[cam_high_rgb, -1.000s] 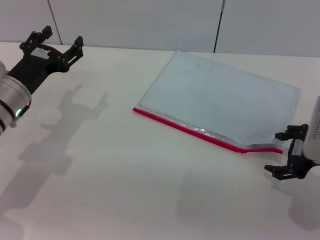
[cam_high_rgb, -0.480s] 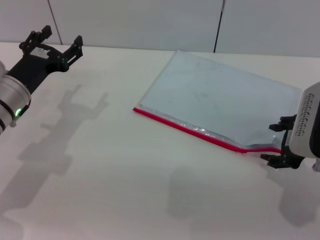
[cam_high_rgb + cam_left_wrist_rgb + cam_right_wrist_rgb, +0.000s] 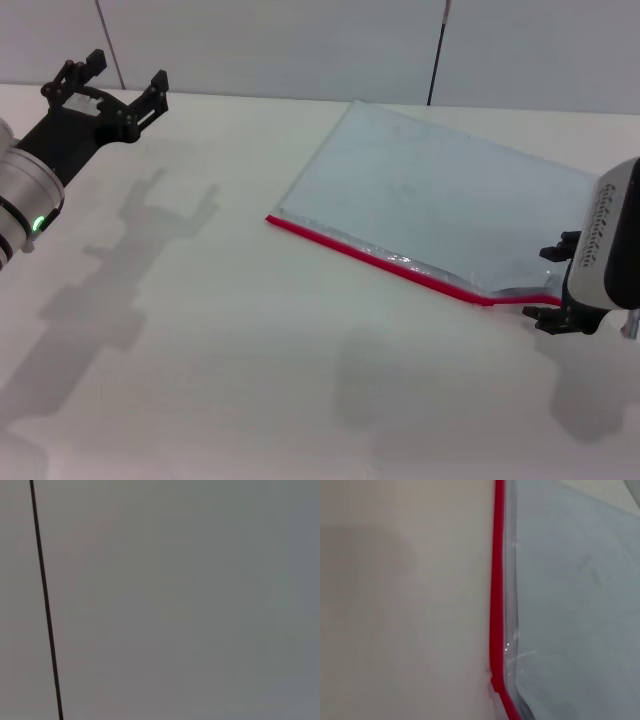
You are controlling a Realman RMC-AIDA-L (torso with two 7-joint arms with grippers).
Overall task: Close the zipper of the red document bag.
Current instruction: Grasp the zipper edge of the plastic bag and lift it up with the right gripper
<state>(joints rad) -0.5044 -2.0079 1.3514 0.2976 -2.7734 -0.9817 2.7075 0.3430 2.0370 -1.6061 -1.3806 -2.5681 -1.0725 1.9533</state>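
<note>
The red document bag (image 3: 450,205) lies flat on the white table, translucent grey-blue, with its far left corner toward the wall. Its zipper (image 3: 400,268) is a bright red strip along the near long edge, kinked and slightly lifted close to its right end. My right gripper (image 3: 541,283) is open at that right end, one finger on either side of the strip's tip. In the right wrist view the zipper (image 3: 497,590) runs beside the bag's plastic (image 3: 570,605); no fingers show there. My left gripper (image 3: 112,86) hangs open at the far left, well away from the bag.
The white table (image 3: 230,340) spreads out bare in front of and to the left of the bag. A pale wall with dark seams (image 3: 437,50) stands behind it. The left wrist view shows only wall and one dark seam (image 3: 46,605).
My right gripper has moved up and in from the lower right to the zipper's right end, then almost stopped. The left arm and the bag have not moved.
</note>
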